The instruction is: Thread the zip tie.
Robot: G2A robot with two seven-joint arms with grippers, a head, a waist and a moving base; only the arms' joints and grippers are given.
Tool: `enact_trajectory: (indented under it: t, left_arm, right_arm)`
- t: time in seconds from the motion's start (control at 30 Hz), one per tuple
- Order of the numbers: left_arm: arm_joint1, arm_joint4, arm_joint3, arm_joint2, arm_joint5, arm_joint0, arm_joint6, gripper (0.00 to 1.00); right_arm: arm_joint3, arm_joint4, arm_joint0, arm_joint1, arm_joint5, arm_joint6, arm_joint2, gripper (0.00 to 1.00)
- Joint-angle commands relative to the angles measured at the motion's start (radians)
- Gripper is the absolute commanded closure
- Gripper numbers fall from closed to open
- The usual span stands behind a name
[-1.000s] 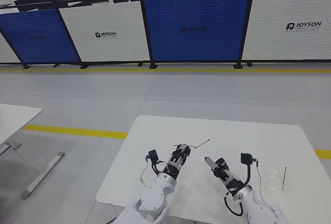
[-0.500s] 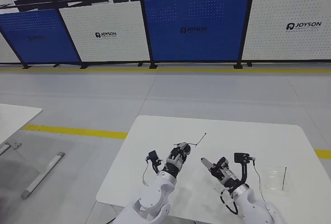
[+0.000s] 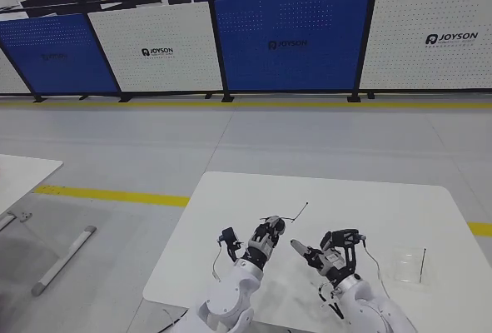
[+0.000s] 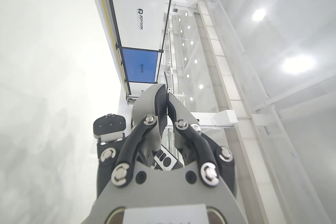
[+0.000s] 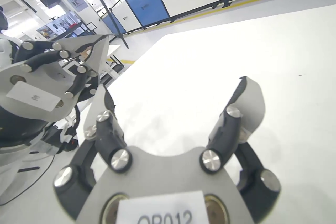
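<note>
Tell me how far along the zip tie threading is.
Done: the thin black plastic zip tie is held clear of the white table, pinched in the shut left gripper. In hand: the right gripper hangs open beside it, not touching. Left: grasping the free end and threading; no loop shows.

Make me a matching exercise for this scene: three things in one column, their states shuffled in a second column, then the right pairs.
Things:
1. left gripper
2. right gripper
3. clear tray

States:
A. open, holding nothing
B. resting on the table
C. shut on the zip tie

Pairs: 1-C, 2-A, 3-B
</note>
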Motion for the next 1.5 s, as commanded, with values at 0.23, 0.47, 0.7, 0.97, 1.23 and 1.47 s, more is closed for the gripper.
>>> enact_trajectory:
  t: [0.23,0.47,0.7,0.97,1.23,1.47]
  left_arm:
    - [-0.003,0.008,0.007,0.004,0.010,-0.010,0.004,1.00]
    - [-0.007,0.004,0.011,0.008,0.008,-0.015,0.015,1.00]
    - [-0.007,0.004,0.011,0.008,0.007,-0.016,0.016,1.00]
    - [-0.009,0.016,0.024,0.011,0.007,-0.021,0.003,1.00]
    - [-0.011,0.021,0.029,0.010,-0.007,-0.013,0.002,1.00]
    - [-0.013,0.025,0.033,0.009,-0.005,-0.012,0.002,1.00]
  right_arm:
    - [0.029,-0.085,0.021,-0.004,0.050,-0.085,-0.022,0.00]
    - [0.067,-0.145,0.066,-0.013,0.090,-0.106,-0.061,0.00]
    - [0.071,-0.145,0.069,-0.013,0.082,-0.086,-0.064,0.00]
    - [0.108,-0.142,0.120,-0.025,0.096,-0.085,-0.095,0.53]
    - [0.144,-0.141,0.156,-0.033,0.073,-0.063,-0.119,0.64]
    - [0.147,-0.133,0.155,-0.030,0.023,-0.082,-0.111,0.67]
